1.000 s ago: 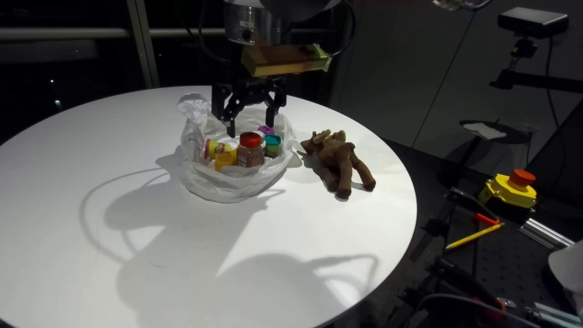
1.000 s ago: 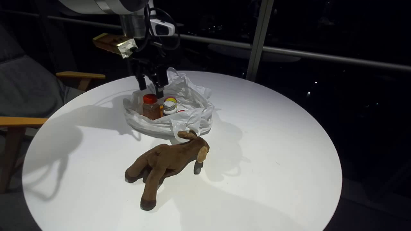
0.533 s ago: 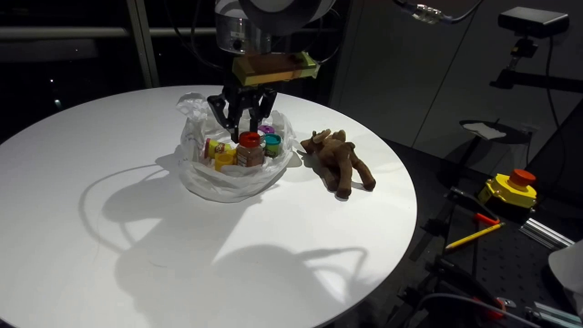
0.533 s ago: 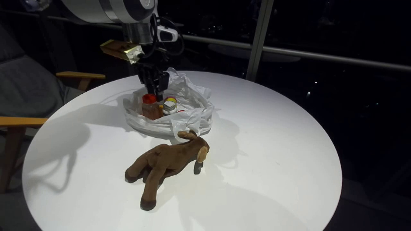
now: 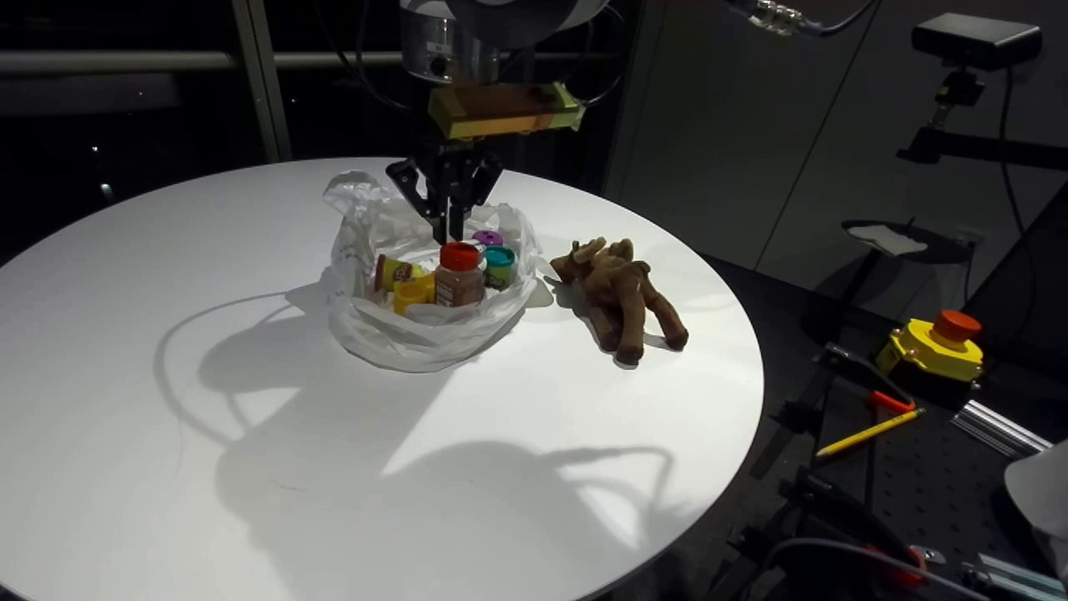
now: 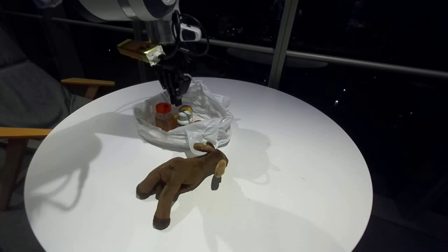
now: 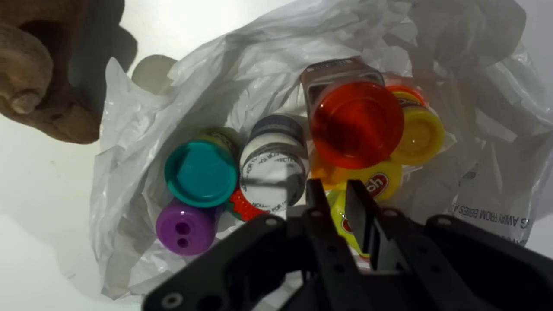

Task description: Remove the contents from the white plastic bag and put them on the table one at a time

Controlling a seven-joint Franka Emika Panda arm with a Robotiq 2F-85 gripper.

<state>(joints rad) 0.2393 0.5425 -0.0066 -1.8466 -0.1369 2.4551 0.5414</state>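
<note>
"Dark window panes (image 5: 183,117) stand behind the round white table (image 5: 250,501) in an exterior view. What's on it?"

"One white plastic bag (image 5: 396,342), slumped open. A red-lidded jar (image 5: 459,284) stands upright in it, and the gripper (image 5: 449,236) hangs above, its tips apparently just behind the jar's lid."

"Anything out already?"

"One piece, I'd judge: the brown plush animal (image 6: 185,175) lies on the table just beside the bag in both exterior views. In an exterior view, the white-topped can (image 6: 184,118) sits in the bag near the tips; whether they touch anything, I can't tell from there."

"How do the jaws stand in the wrist view?"

"Narrow: a slim gap, nothing gripped that I can see. A yellow tub (image 7: 339,214) shows through it, seemingly below. The jar is just ahead of the tips; the can sits to one side, with the teal-lidded tub (image 7: 201,172) beyond it."

"So how would you take the next piece?"

"Spread the jaws before going down; at this width I doubt they'd straddle the jar or any tub. Centre on one piece and keep the tips off the bag, since pinched plastic could drag everything along. Then lift straight up before moving across."
</note>
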